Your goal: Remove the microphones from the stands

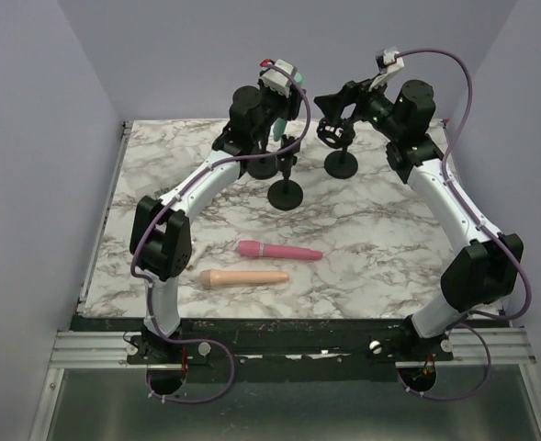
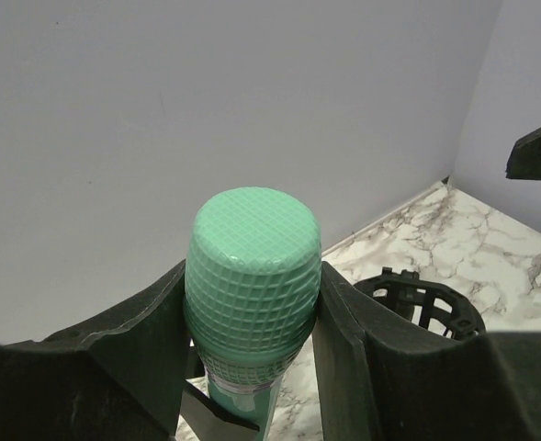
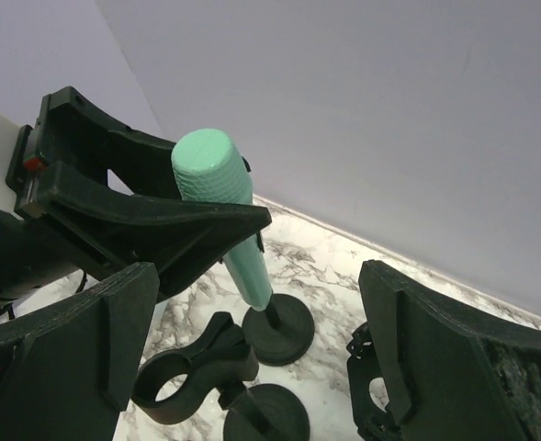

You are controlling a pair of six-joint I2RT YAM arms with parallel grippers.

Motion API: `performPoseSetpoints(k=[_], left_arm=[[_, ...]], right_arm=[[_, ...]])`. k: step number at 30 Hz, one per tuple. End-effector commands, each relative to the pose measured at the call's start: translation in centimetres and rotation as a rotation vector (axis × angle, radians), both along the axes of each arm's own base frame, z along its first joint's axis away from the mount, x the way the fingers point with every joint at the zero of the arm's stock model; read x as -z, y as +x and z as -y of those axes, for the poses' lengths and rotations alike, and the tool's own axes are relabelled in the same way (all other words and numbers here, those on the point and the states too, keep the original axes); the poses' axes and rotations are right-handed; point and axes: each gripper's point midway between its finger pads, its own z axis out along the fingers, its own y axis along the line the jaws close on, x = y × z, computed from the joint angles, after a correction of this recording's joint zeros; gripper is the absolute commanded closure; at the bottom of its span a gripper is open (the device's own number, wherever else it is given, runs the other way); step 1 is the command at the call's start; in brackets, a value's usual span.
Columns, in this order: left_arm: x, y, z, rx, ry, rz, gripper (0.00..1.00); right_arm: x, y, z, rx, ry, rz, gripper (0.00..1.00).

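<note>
Grip: left gripper [image 2: 252, 308] clamped on green microphone [image 2: 252, 257] head so I can lift it off its stand [image 3: 277, 329]; right gripper [image 3: 261, 354] spread wide, idle.

No readable text, label, brand, number or sign shows on anything in these three views.

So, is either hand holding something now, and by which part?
The left hand grips the green microphone by its mesh head. The right hand is open and holds nothing.
</note>
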Motion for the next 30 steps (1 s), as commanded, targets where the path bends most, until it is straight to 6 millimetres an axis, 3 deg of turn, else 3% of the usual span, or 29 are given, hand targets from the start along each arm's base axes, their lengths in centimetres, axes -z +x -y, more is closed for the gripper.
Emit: performPoseSetpoints(k=[1,5,7,9,14,15,22,30], left_arm=[[-3.9,-1.2,-1.1,-0.026,-0.091,0.045,0.94],[-4.1,-1.3,-1.9,-0.062,-0.094,0.026,0.62],[-4.1,-1.4,-2.1,-0.063,-0.082,0.017,0.54],[-4.1,-1.7,-2.2,-0.062,-0.073,0.004,0.46],[-4.5,-2.7,-2.7,-0.024,-0.079,-0.041,0.06],[-4.6,-2.9,-2.9,-0.011,-0.085,-0.052,0.02],[-5.7,-5.9,-4.8,0.120,-0.160,-0.120,0.01],[-4.7,-7.7,-12.0,0.034,-0.271,-0.226,0.01]], right_arm=[[-1.0,-0.5,1.3,0.071,0.007,0.030,0.00],[-0.2,-0.4,1.5,0.085,0.007,0.006,0.00],[-0.2,-0.5,1.2,0.069,0.014,0.003,0.00],[-0.3,-0.6,0.6,0.036,0.021,0.002,0.00],[0.3,0.2,-1.2,-0.013,0.019,-0.023,0.00],[0.6,0.4,-1.8,-0.019,0.011,-0.030,0.00],[0.7,1.4,-5.9,-0.057,-0.024,-0.014,0.00],[1.2,3.3,-10.8,0.059,-0.004,-0.028,0.00]])
